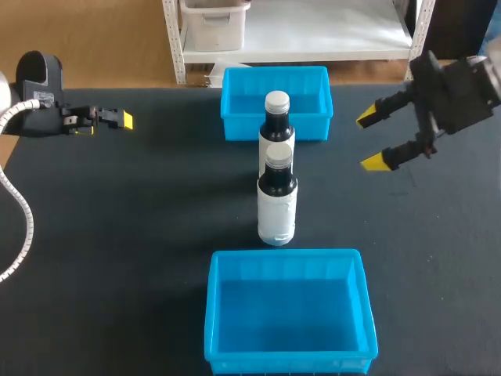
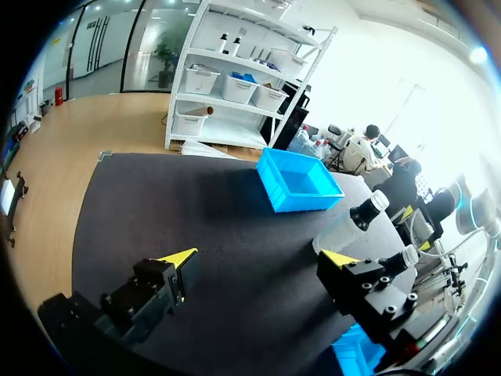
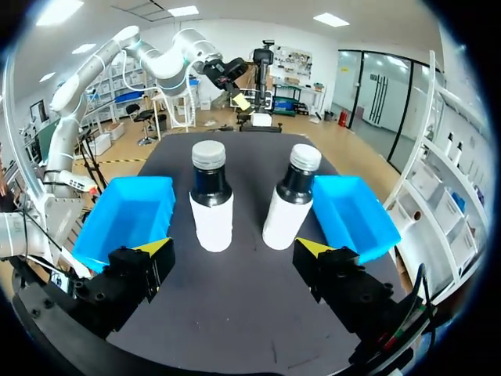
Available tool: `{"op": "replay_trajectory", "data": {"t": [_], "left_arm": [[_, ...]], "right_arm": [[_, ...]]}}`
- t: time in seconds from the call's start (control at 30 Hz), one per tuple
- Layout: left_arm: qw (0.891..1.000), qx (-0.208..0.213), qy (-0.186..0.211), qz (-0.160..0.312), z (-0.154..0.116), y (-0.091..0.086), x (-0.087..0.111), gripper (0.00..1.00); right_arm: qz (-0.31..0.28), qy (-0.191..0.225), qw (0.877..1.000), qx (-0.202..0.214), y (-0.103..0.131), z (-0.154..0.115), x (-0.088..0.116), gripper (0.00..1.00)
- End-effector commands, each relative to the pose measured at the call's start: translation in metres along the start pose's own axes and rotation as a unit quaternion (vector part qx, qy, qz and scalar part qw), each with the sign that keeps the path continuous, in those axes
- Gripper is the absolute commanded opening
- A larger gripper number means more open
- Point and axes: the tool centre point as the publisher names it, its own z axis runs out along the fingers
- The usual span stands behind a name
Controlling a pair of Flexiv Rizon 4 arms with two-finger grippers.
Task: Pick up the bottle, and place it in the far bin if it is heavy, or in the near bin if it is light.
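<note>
The left arm (image 3: pixel 117 55) is made of glossy white, rounded links and ends in a black, dome-shaped wrist housing (image 1: pixel 37 72). A white ribbed cable hose (image 1: pixel 23 207) runs from the housing. The left gripper (image 2: pixel 260 255) has blocky matt-black fingers (image 2: pixel 368 290) with recessed screw holes and wedge-shaped yellow tips. The right gripper (image 1: pixel 371 139) has an angular black body and two slim black fingers, also capped in bright yellow.

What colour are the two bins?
Both bright blue: far bin, near bin. Head view shows them best.
</note>
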Motion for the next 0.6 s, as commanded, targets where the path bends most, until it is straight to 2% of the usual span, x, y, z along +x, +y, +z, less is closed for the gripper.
{"op": "replay_trajectory", "data": {"t": [0.03,0.2,0.6], "left_arm": [[1.0,0.0,0.0,0.0,0.0,0.0,0.0,1.0],[1.0,0.0,0.0,0.0,0.0,0.0,0.0,1.0],[1.0,0.0,0.0,0.0,0.0,0.0,0.0,1.0]], "right_arm": [[-0.004,-0.004,1.0,-0.018,-0.005,0.019,-0.006,1.0],[-0.006,-0.019,0.999,-0.036,-0.001,0.036,-0.017,1.0],[0.013,-0.05,0.997,-0.051,0.011,0.064,-0.036,1.0]]}}
